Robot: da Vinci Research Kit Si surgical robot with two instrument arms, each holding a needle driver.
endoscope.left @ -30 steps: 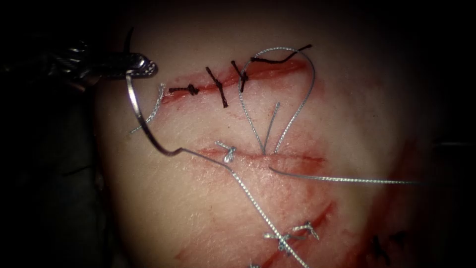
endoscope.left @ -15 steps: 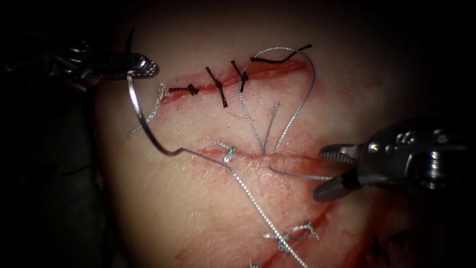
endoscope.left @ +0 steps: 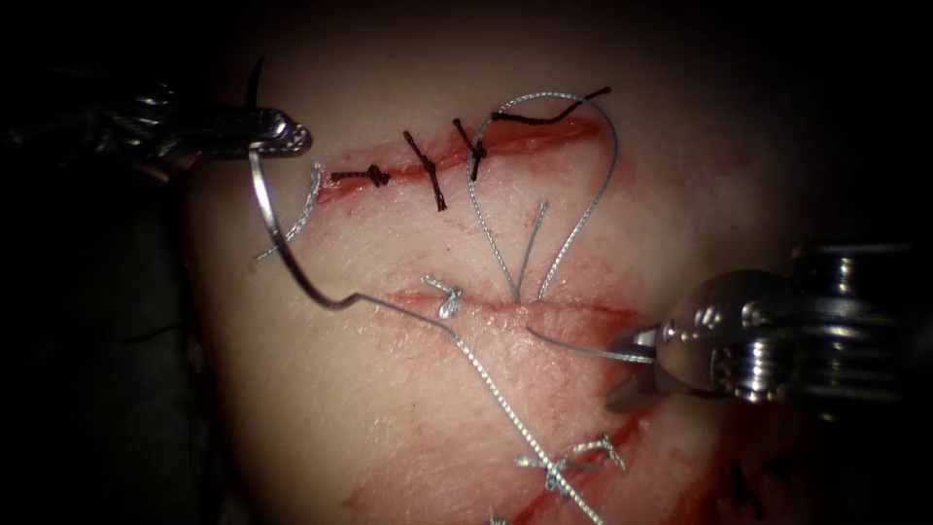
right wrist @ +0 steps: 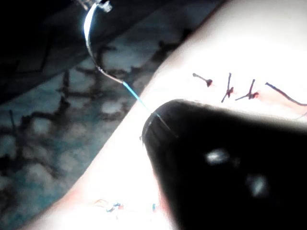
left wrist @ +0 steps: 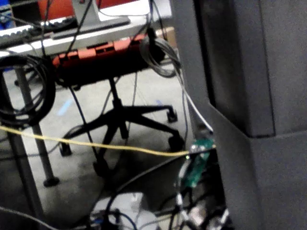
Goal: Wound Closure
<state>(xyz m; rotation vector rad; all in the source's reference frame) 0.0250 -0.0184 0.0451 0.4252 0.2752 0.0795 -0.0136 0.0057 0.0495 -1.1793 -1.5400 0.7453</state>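
On the tissue (endoscope.left: 408, 408), left end effector (endoscope.left: 282, 131) pinches needle (endoscope.left: 277, 233); right end effector (endoscope.left: 637, 369) grips thread (endoscope.left: 573, 347).

A black swivel chair (left wrist: 125, 120) with an orange seat stands on a grey floor (left wrist: 144, 96), cables (left wrist: 96, 143) trailing around it.

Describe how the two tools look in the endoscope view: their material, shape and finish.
Both are shiny grey metal. The left tool ends in a slim flat tip with a dotted, textured face behind a dark ribbed wrist. The right tool has a rounded, polished head with small round holes, stacked disc-like wrist joints and short pointed jaws.
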